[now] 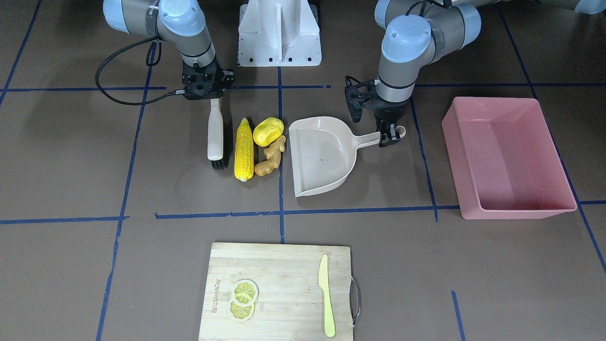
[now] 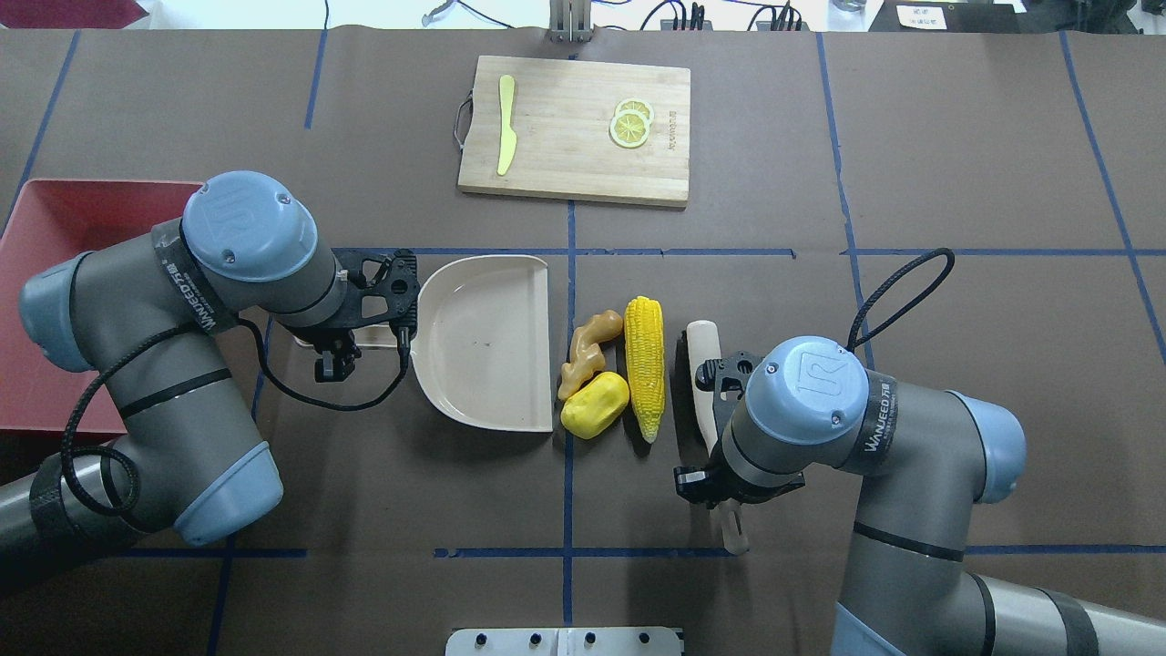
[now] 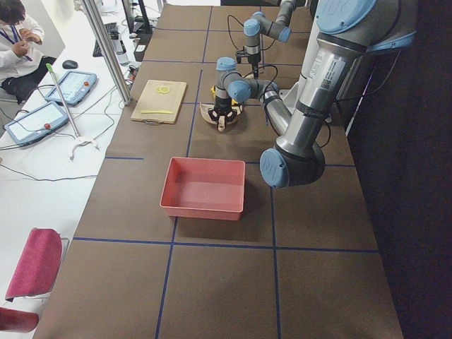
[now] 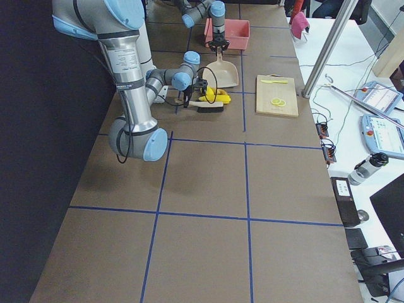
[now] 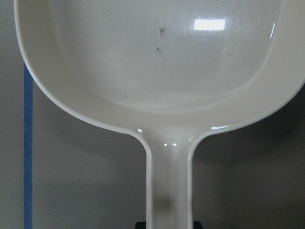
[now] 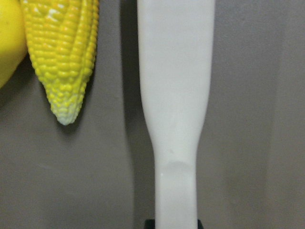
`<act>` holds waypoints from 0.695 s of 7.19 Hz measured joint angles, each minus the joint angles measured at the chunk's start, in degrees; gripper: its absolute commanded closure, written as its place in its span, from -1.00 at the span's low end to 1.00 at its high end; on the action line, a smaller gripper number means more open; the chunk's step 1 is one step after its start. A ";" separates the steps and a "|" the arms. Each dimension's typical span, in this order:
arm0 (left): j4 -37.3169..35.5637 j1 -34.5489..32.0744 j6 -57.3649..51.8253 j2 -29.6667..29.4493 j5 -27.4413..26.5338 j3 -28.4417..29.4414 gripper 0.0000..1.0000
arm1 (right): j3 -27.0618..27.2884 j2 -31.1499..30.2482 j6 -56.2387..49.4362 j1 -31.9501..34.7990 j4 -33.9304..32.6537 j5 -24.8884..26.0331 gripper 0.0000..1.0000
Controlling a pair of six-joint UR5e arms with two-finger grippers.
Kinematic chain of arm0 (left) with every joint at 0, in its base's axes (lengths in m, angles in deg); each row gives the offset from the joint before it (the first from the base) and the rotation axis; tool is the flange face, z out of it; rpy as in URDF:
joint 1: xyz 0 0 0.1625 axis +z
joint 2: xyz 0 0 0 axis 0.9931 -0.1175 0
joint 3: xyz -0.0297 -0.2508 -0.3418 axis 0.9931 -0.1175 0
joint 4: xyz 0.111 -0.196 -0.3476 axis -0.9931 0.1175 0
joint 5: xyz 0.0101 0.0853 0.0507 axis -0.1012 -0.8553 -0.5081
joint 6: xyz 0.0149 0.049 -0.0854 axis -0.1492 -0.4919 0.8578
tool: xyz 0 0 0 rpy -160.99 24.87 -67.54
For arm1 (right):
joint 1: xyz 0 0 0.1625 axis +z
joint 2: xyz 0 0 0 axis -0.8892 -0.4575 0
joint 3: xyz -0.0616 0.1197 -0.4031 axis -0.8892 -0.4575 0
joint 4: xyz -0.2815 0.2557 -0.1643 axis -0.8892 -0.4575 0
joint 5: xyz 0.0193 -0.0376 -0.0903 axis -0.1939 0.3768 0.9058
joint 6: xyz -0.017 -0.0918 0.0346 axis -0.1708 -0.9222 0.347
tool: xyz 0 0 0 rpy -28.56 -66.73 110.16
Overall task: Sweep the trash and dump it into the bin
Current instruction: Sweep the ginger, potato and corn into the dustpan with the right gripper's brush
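Trash: yellow toy corn cob [image 1: 243, 149], rounded yellow potato-like lump [image 1: 268, 131] and knobbly tan-orange ginger root [image 1: 271, 157], bunched on the brown surface [image 1: 402, 265].
Key relation: the corn cob's long axis runs parallel to the white-handled black-bristled brush [image 1: 215, 137], which is just beside it on the robot's right. The lump and ginger root lie just beside the dustpan lip on the other side.
Dustpan: beige plastic dustpan [image 1: 322, 156], flat, open mouth facing the trash, nothing in it.
Right claw [image 1: 213, 94]: closed on the brush handle's end; nearer arm to the trash.
Left claw [image 1: 389, 136]: clamped on the dustpan handle's end.
Coming move: likely a sideways brush push toward the robot's left; no object blocks the lip, though the corn cob may roll.
Bin: large pink rectangular plastic tub [image 1: 509, 156], beyond the dustpan, well apart from the trash.
Other: wooden cutting board [image 1: 284, 265] holding lemon slices [image 1: 244, 298] and a yellow-green knife [image 1: 326, 296], off the sweep path.
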 measured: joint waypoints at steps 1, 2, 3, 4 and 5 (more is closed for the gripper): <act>-0.72 0.78 0.30 -0.35 0.03 -0.28 0.83 | -0.64 0.86 0.00 0.00 0.00 0.01 1.00; -1.17 1.49 0.72 -0.64 0.04 -0.39 0.83 | -1.25 1.72 0.00 0.00 0.00 0.01 1.00; -1.39 2.31 1.75 -1.16 0.04 -0.23 0.83 | -1.65 2.25 0.00 0.00 0.02 0.01 1.00; -1.55 3.01 3.19 -2.02 0.05 0.16 0.83 | -2.11 2.80 0.00 -0.03 0.07 0.01 1.00; -1.70 3.62 4.72 -3.05 0.05 0.71 0.83 | -3.20 4.09 0.00 -0.06 0.16 0.01 1.00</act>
